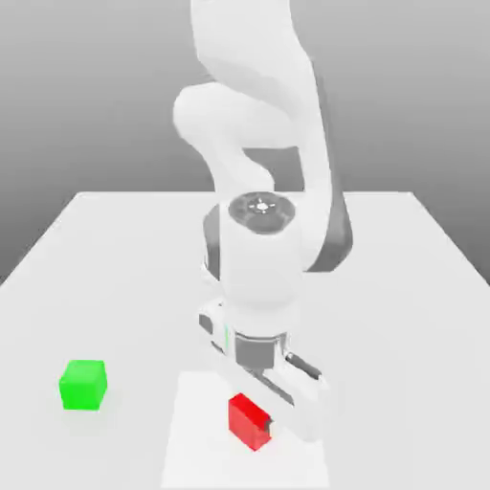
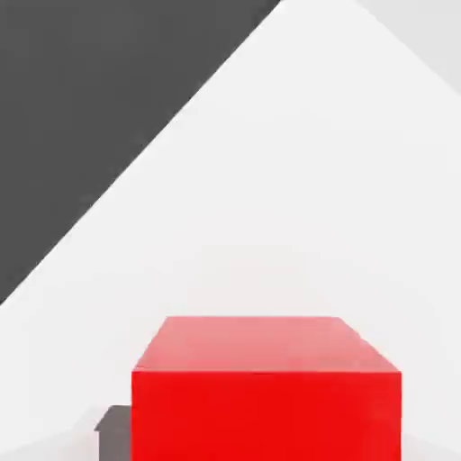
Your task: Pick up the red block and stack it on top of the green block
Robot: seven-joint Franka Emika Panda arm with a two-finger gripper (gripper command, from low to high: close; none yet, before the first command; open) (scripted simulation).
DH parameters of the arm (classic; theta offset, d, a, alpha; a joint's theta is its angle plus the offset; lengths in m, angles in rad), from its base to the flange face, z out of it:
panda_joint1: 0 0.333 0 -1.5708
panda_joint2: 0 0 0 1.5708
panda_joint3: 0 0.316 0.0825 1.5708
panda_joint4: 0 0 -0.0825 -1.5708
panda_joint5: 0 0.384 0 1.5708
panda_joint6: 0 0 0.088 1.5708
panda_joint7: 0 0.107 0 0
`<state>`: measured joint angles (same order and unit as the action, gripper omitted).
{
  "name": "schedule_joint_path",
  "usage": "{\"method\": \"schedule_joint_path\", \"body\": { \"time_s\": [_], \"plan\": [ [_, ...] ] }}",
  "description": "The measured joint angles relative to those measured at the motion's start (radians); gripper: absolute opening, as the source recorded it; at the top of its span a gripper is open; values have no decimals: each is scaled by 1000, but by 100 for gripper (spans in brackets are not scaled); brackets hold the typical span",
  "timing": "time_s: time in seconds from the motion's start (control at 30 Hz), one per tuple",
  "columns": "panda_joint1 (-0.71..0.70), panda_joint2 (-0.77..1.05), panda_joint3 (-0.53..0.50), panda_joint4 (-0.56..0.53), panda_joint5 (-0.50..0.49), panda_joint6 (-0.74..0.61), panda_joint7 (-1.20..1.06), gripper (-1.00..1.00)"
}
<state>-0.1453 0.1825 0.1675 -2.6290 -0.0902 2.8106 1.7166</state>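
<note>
Grabbing step: end effector (image 1: 256,426) clenched on red block (image 1: 248,421), low on surface (image 1: 115,249). Next: lift, carry over to green block (image 1: 83,384).

One red block (image 1: 249,421), one green block (image 1: 83,384), one table (image 1: 115,249).

White arm (image 1: 263,144) folded low, wrist down — tool (image 1: 263,421) closed
</note>
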Motion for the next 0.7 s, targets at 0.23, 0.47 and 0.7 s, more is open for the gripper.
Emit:
{"method": "schedule_joint_path", "body": {
  "time_s": [0.23,0.47,0.7],
  "plan": [
    [-160,-127,-78,-27,64,-100,-85,-100],
    [-385,-200,-178,-49,83,-150,-154,-100],
    [-463,-49,-168,-48,89,1,-176,-100]
  ]
}}
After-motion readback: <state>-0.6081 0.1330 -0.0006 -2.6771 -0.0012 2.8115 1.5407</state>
